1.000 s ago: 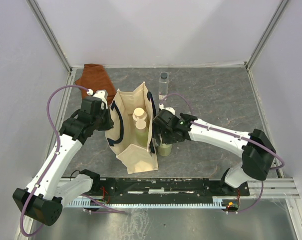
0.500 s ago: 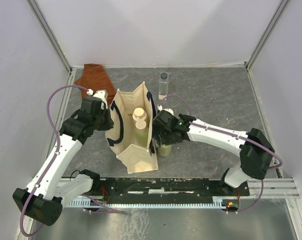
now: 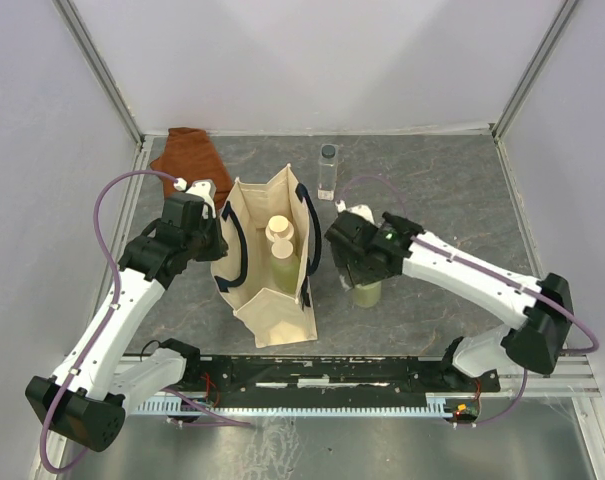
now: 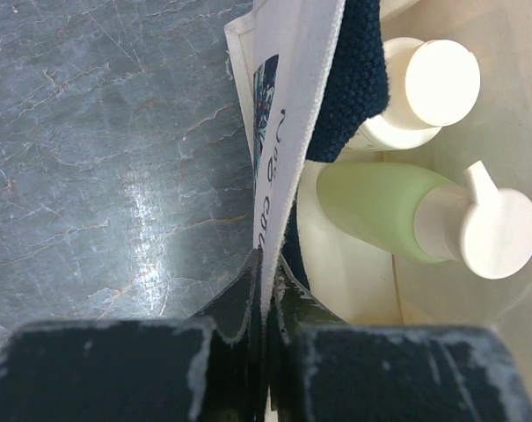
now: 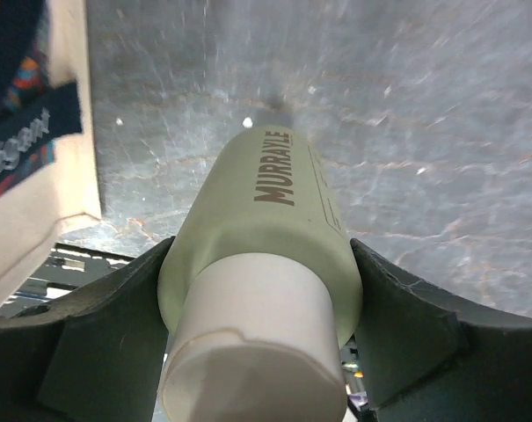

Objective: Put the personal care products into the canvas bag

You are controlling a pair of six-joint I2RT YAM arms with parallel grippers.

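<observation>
The cream canvas bag (image 3: 267, 262) with navy handles stands open at the middle. Inside it are a cream bottle (image 3: 278, 229) and a pale green bottle (image 3: 283, 262); both also show in the left wrist view, the cream bottle (image 4: 424, 92) and the green one (image 4: 397, 211). My left gripper (image 3: 214, 240) is shut on the bag's left wall (image 4: 283, 132). My right gripper (image 3: 364, 278) is shut on the second pale green bottle (image 5: 266, 233), held to the right of the bag above the table. The slim clear bottle (image 3: 328, 172) stands behind the bag.
A rust-brown cloth (image 3: 189, 156) lies at the back left corner. The metal rail (image 3: 382, 372) runs along the near edge. White walls close in the table on three sides.
My right gripper has moved to the right, away from the bag's right wall, carrying the pale green bottle with it. The left arm and bag have not moved.
</observation>
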